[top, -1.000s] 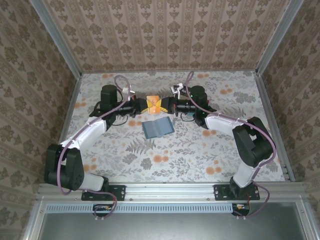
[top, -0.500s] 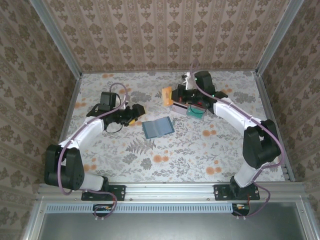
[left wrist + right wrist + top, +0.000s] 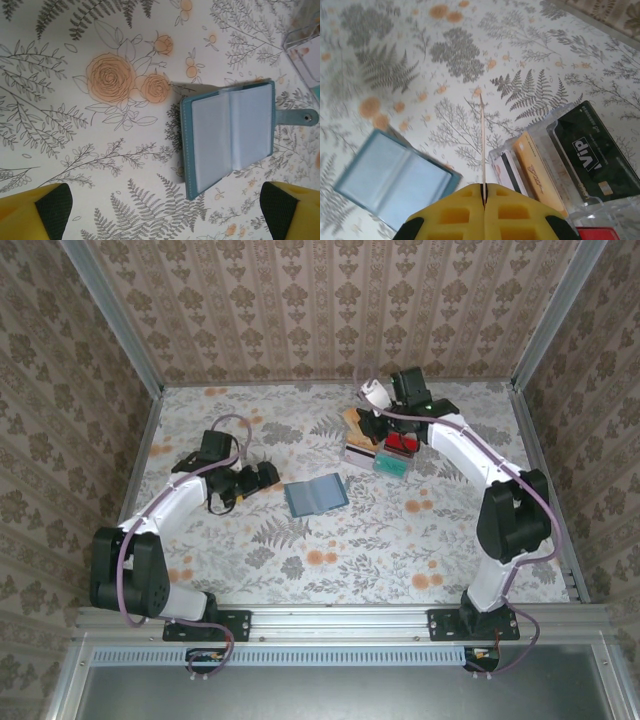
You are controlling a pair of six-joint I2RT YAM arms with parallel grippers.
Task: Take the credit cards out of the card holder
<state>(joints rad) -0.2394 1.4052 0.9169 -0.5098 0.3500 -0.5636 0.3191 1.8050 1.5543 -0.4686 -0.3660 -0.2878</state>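
Note:
The teal card holder [image 3: 315, 494] lies open and flat on the floral table, its clear pockets looking pale in the left wrist view [image 3: 230, 135]. My left gripper [image 3: 266, 476] sits just left of it, open, with nothing between its yellow fingers [image 3: 47, 207]. My right gripper [image 3: 360, 426] is at the back right, shut on an orange-tan credit card [image 3: 351, 423], which is seen edge-on as a thin line [image 3: 483, 142] in the right wrist view. That card hangs over the table beside the tray. The card holder [image 3: 395, 182] appears blurred at the lower left there.
A clear plastic compartment tray [image 3: 555, 116] stands right of the held card, holding a white card with a black stripe [image 3: 507, 172], an orange-tan card [image 3: 537, 170] and a black VIP card [image 3: 590, 150]. From above, the tray [image 3: 385, 468] also shows red and teal blocks. Cage walls surround the table.
My left gripper let go of the orange card, opened wide and drew back left. My right arm carried the card from the middle to the back right, next to the tray.

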